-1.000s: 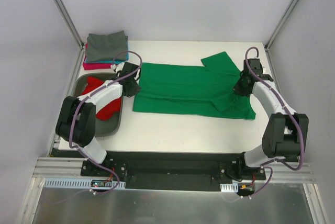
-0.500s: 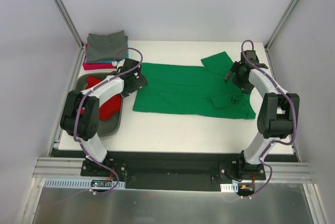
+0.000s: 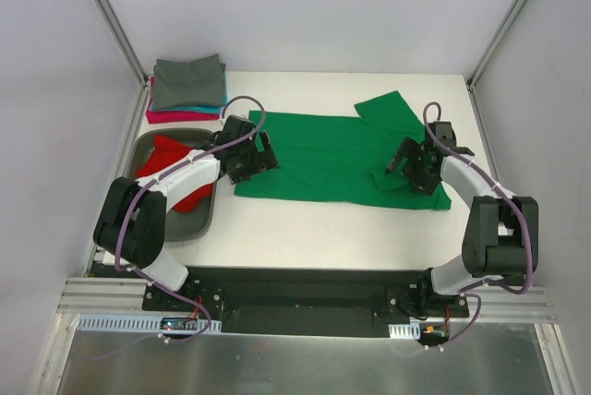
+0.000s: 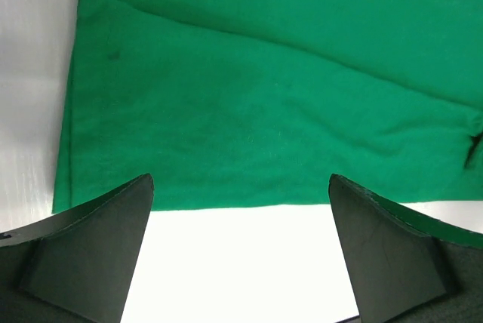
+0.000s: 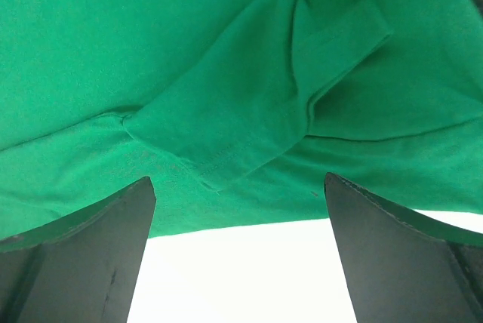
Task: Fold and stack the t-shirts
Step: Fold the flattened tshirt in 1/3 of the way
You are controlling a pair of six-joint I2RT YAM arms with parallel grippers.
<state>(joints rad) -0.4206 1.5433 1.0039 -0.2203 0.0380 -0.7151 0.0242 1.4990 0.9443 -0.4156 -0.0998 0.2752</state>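
Left fingers (image 4: 90, 247) and right fingers (image 5: 75, 255) have just released and stand spread. The green t-shirt (image 3: 314, 160) lies on the worktop (image 3: 305, 229) directly ahead of both pairs. Fold judged placed; regrasp required.

Spread t-shirt (image 3: 323, 155) on table (image 3: 305, 229), tray (image 3: 189, 224) left of it, folded stack (image 3: 187, 81) behind tray.

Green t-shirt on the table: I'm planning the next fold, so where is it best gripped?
Take the bright green cloth t-shirt along its near edge, approaching from the near side: left end effector at the left corner, right end effector beside the folded-in sleeve. That edge lies straight and flat on the white table.
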